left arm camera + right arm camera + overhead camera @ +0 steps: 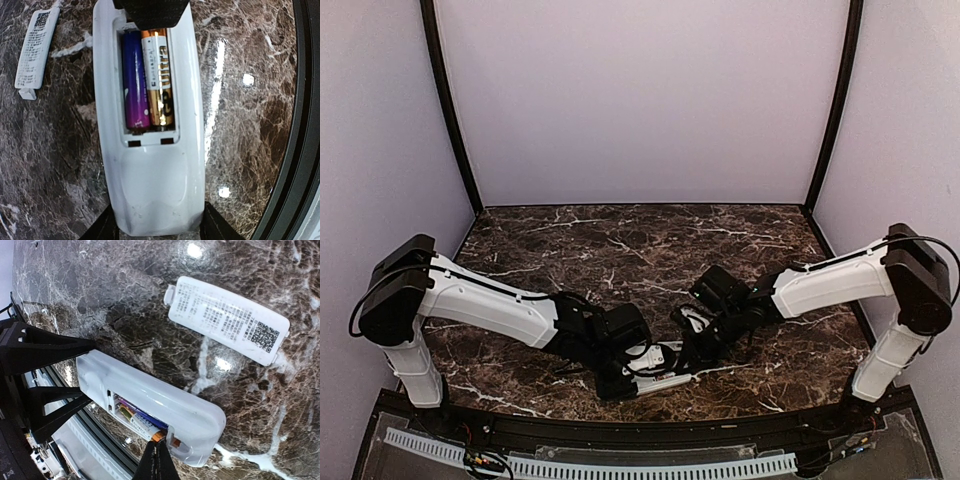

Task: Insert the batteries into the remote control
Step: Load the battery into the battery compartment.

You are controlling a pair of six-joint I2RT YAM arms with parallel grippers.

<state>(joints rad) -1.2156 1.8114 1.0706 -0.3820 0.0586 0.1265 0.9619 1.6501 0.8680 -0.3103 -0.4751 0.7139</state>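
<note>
1. Left gripper (pixel 160 220): clamped across the narrow sides of the remote's left end, one finger against each edge.
2. Remote control (pixel 150 175): white oblong handset, back up, at the near middle of the marble table (pixel 620 240), between the two arms. Flat on the stone or held just above it, cannot tell which. Judged light and stiff, with a glossy shell apt to skid. Best gripped across the solid left end, clear of the open recess.
3. Cover (pixel 227 320): flat white labelled piece, loose on the table just to the far side of the remote, not touching it. Judged thin and light, and awkward to lift off flat stone.
4. Batteries (pixel 134 85): two, side by side in the recess in the right half of the remote, a bluish-purple cell beside a gold-banded cell (pixel 160 85). Judged hard, smooth, round and dense for their size – likely to roll if freed. Better pressed down from above than pinched.
5. Right gripper (pixel 156 460): jaws clenched together with nothing between them, joined tips touching the right end of the gold-banded cell. Seating of that end hidden under the tips – cannot tell.
</note>
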